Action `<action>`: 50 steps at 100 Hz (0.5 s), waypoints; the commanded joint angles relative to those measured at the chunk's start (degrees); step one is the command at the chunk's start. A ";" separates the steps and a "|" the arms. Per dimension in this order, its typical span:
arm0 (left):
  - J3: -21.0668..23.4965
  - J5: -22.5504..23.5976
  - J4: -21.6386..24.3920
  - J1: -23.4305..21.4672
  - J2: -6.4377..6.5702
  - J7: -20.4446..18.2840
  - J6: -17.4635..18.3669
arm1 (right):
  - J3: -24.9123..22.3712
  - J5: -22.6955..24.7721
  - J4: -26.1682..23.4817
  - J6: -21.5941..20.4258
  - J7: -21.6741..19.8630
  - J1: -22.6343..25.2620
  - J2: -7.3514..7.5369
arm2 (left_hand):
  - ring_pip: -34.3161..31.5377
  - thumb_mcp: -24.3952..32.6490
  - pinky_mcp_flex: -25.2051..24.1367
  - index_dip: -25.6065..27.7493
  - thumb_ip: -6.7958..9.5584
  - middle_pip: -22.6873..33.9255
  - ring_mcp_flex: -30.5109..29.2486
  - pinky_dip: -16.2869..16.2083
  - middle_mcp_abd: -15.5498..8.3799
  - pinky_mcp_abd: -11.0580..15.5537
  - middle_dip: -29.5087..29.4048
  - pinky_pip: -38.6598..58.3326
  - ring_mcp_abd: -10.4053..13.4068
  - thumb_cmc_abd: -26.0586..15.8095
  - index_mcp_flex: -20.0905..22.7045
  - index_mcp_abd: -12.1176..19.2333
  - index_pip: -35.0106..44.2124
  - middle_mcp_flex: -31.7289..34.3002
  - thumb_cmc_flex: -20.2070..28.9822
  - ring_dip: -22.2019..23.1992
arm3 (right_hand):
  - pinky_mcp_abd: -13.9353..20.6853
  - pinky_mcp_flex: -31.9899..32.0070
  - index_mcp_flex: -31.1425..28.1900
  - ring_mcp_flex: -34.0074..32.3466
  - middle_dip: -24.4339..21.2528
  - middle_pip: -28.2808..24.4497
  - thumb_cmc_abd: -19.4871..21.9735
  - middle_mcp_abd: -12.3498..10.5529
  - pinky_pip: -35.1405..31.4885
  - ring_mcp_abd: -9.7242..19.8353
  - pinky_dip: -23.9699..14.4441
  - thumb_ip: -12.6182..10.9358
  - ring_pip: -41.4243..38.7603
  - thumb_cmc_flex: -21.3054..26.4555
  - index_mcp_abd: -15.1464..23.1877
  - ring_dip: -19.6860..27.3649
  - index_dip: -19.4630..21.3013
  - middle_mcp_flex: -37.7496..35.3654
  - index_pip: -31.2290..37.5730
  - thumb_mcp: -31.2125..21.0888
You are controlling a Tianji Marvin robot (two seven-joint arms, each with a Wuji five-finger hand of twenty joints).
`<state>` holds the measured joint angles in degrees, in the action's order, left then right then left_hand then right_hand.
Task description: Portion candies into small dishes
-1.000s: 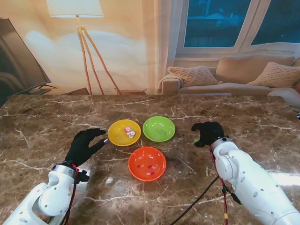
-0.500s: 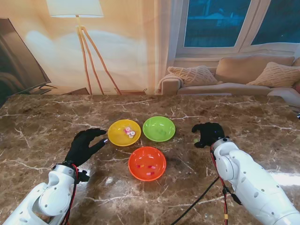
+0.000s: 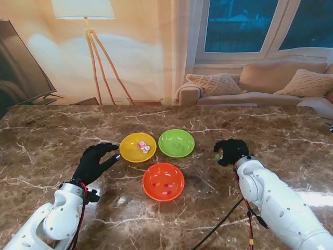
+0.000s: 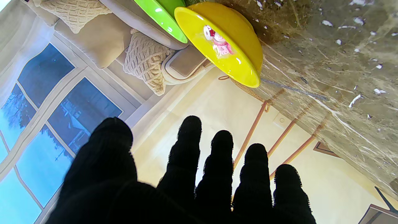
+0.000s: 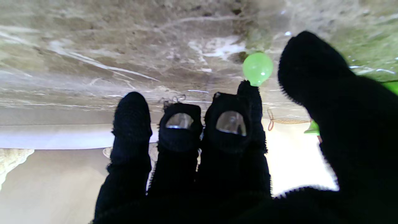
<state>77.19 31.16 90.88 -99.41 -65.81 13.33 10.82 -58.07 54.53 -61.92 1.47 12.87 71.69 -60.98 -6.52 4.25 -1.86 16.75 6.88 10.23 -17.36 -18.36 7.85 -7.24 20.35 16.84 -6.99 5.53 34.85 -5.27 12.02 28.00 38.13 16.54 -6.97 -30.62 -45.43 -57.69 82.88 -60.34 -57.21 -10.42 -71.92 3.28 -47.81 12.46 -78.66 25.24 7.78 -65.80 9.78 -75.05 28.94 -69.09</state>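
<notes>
Since a second ago my right hand (image 3: 231, 151) has slid a little nearer to me and to the right, while the left hand (image 3: 93, 162) has kept its place. On the right wrist view the right hand's fingers (image 5: 231, 124) are curled toward the worktop (image 3: 260, 130) with the thumb apart from them; a small green candy (image 5: 257, 68) lies on the marble just at the tip of one finger, between that finger and the thumb. I cannot tell whether it is pinched or only touched. From the stand view the same candy (image 3: 217, 154) shows as a speck at the left edge of that hand, to the right of the green dish (image 3: 176, 143).

My left hand hovers with its fingers (image 4: 190, 146) spread and holding nothing, their tips just left of the yellow dish (image 3: 138, 147), which carries a few pink and white candies (image 3: 143, 147). Nearer to me, between the two arms, the orange dish (image 3: 163, 181) holds some small red and yellow pieces. All three dishes sit close together, the yellow and green ones side by side.
</notes>
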 commanded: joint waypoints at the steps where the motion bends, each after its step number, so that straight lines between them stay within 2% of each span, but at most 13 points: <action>1: -0.24 -0.04 -0.07 -0.20 0.06 -0.19 -0.14 | 0.28 -0.43 1.26 0.44 -0.09 -0.25 -0.33 | 0.89 -1.42 -1.02 1.02 -0.56 -0.19 0.35 -0.77 0.72 0.86 0.48 -1.96 0.64 -2.87 -0.42 0.49 -0.23 0.65 0.06 0.43 | -0.65 -0.33 -1.52 -1.70 0.10 -2.05 0.31 -0.11 -2.12 1.71 -0.09 -1.77 -1.91 2.33 0.98 -0.69 -0.12 -2.60 1.13 0.19; 50: -0.32 -0.08 -0.03 -0.18 0.10 -0.45 -0.25 | 4.37 -2.40 6.30 1.21 2.38 -3.47 -0.91 | 0.92 -1.40 -0.95 1.05 -0.57 -0.22 0.38 -0.71 0.69 1.07 0.49 -2.48 0.49 -2.82 -0.26 0.46 -0.18 0.60 0.18 0.43 | -0.85 -0.92 -6.24 -2.88 0.57 -3.21 2.31 1.00 -3.51 1.36 0.14 -2.29 -3.20 3.50 2.01 -0.28 3.14 -4.15 5.13 1.29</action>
<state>77.04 31.16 90.89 -99.38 -65.76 12.99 10.78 -53.86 52.23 -56.65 2.09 16.02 67.98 -61.76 -6.52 4.25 -1.93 16.75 6.88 10.23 -17.36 -18.36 7.85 -7.24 20.35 16.24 -6.99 5.53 34.85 -5.27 12.02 28.00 38.13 16.54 -7.01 -31.29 -49.63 -58.29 82.87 -61.10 -54.84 -9.97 -73.36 3.26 -47.81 12.46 -79.58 27.68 9.61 -65.81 12.16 -76.62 34.06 -67.87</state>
